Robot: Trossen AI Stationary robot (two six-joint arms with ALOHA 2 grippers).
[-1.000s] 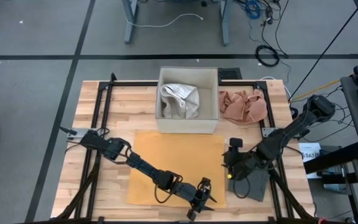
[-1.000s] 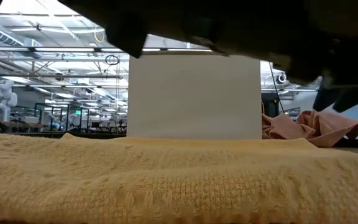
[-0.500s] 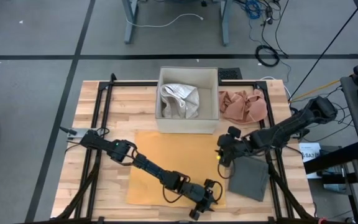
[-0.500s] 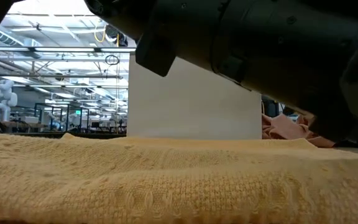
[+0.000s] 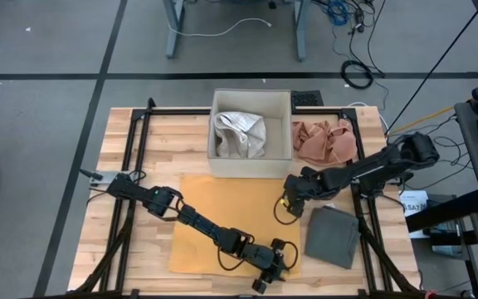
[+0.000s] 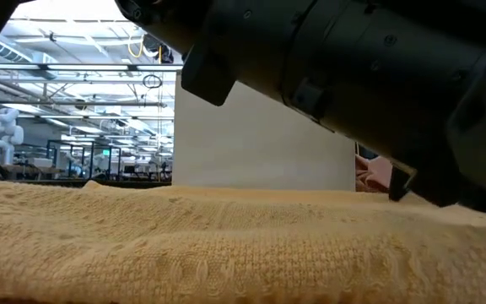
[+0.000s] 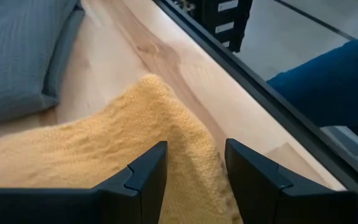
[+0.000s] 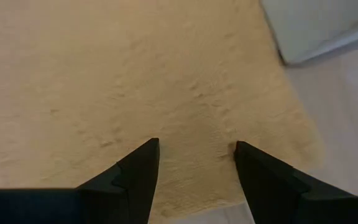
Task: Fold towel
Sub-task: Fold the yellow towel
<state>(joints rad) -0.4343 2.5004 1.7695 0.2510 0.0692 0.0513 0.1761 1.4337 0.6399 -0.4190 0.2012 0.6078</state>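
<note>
At the table's near edge the left gripper (image 5: 279, 264) straddles the yellow towel's (image 5: 222, 212) near right corner with jaws spread, while farther back the right gripper (image 5: 286, 202), jaws spread, hovers over its far right corner.

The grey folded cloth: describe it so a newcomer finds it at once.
Start at the open box at the wooden table's far edge, then go down past the flat yellow towel toward the near right corner. The grey folded cloth lies there, beside the towel. Unlike the crumpled pink cloth, it is a neat flat dark square.
</note>
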